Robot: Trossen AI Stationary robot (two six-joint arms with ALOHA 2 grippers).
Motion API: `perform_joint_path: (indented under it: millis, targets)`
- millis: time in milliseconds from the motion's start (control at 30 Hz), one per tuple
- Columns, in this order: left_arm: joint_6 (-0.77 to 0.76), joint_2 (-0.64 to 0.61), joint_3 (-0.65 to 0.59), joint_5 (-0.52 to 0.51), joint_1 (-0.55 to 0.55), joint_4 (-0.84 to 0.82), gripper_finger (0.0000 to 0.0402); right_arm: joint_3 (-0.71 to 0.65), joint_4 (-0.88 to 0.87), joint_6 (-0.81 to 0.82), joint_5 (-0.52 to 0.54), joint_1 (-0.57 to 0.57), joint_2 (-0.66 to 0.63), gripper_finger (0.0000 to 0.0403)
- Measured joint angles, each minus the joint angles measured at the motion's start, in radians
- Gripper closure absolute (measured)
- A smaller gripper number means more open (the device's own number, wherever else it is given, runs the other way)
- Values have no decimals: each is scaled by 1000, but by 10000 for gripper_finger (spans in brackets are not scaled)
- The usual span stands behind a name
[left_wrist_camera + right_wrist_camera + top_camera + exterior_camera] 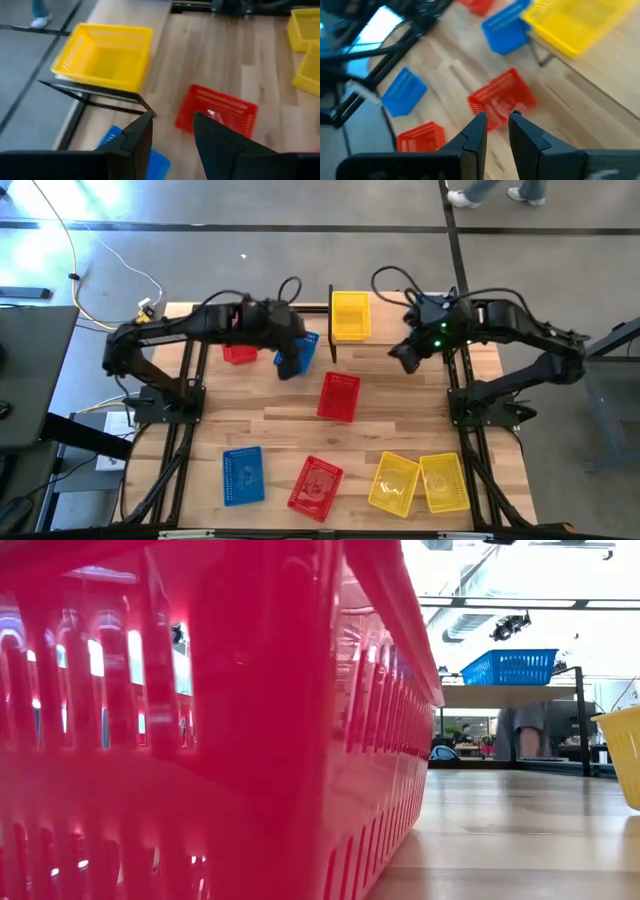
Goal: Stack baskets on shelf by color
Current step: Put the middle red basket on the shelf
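Well, look of the baskets: small plastic boxes with open tops and lots of little holes in the sides.
Red baskets: three. One (339,396) lies in the middle of the bench (400,425), one (240,355) is by the left arm, and one (316,486) is at the front.
Yellow baskets: three. One (350,315) sits on the shelf (95,92), and two (394,482) (444,482) touch side by side at the front right.
Blue baskets: two seen from above. One (242,475) is at the front left. One (303,350) is beside the yellow one, under the left pincer. The low view shows a blue basket (511,667) standing on the shelf.
Left pincer (288,365): fingers apart, holding nothing, above the blue basket.
Right pincer (405,358): fingers a little apart, holding nothing, up over the bench just in front of the shelf.
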Motion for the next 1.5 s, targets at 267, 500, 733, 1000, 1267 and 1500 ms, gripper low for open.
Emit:
perform_joint_path:
  millis: [267, 500, 733, 1000, 1267, 1500]
  targets:
    - [-110, -80, -175, -24, -63, 10, 271, 0, 91, -108, 20, 95, 93, 323]
    - [-140, -120, -287, -29, -118, 39, 271, 0, 113, -145, 38, 155, 207, 270]
    - [-164, -167, -387, -29, -164, 89, 271, 0, 117, -213, 38, 197, 335, 257]
    - [-185, -198, -435, -113, -189, 81, 271, 0, 125, -285, 22, 230, 480, 257]
    - [-196, -199, -436, -279, -195, -25, 271, 0, 201, -327, 20, 256, 590, 257]
    - [-196, -199, -436, -372, -174, -98, 271, 0, 248, -327, 23, 260, 664, 257]
